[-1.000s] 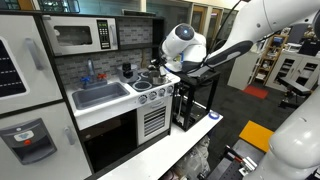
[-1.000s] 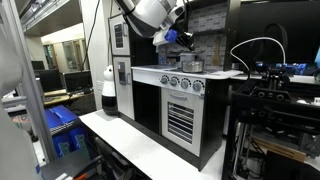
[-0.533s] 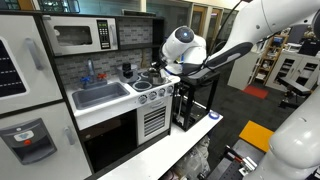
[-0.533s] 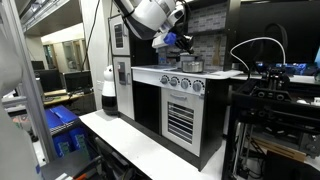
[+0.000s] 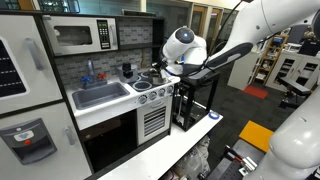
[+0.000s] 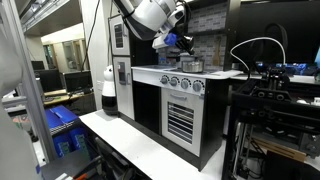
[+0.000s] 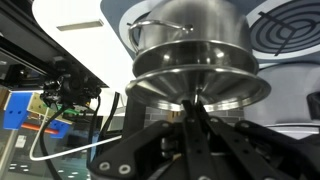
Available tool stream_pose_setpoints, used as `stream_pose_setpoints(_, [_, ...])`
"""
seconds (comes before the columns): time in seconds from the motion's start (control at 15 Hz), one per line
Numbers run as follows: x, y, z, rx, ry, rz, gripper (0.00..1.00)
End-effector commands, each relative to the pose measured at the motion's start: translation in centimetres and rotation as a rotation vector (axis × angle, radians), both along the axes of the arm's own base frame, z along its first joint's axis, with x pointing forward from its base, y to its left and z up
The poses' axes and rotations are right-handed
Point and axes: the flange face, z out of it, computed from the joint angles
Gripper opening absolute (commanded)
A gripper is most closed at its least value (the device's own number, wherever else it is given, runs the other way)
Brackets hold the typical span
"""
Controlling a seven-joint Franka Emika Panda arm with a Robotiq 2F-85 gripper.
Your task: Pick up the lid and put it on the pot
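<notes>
In the wrist view my gripper (image 7: pixel 190 108) is shut, its fingers meeting on the middle of the round silver lid (image 7: pixel 200 85). The lid fills the view just past the fingertips. The shiny silver pot (image 7: pixel 190 30) with its wire handles lies directly beyond the lid, on the white stove top; I cannot tell whether lid and pot touch. In both exterior views the gripper (image 5: pixel 153 72) (image 6: pixel 172 42) hangs low over the stove of the toy kitchen, and the pot can be made out there beneath it.
A black coil burner (image 7: pixel 290 30) lies beside the pot. The toy kitchen has a sink (image 5: pixel 100 95), a faucet (image 5: pixel 88 72), a black cup (image 5: pixel 126 70), a microwave (image 5: pixel 82 36) and stove knobs (image 5: pixel 152 96). A black rack (image 5: pixel 195 100) stands next to the stove.
</notes>
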Motion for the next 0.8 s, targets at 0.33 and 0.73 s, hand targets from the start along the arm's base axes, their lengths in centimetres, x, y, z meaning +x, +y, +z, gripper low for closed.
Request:
stream_pose_setpoints(0.33, [0.37, -0.96, -0.99, 0.004, 0.01, -0.007, 0.01])
stream_pose_setpoints(0.73, [0.23, -0.62, -0.68, 0.001, 0.013, -0.009, 0.03])
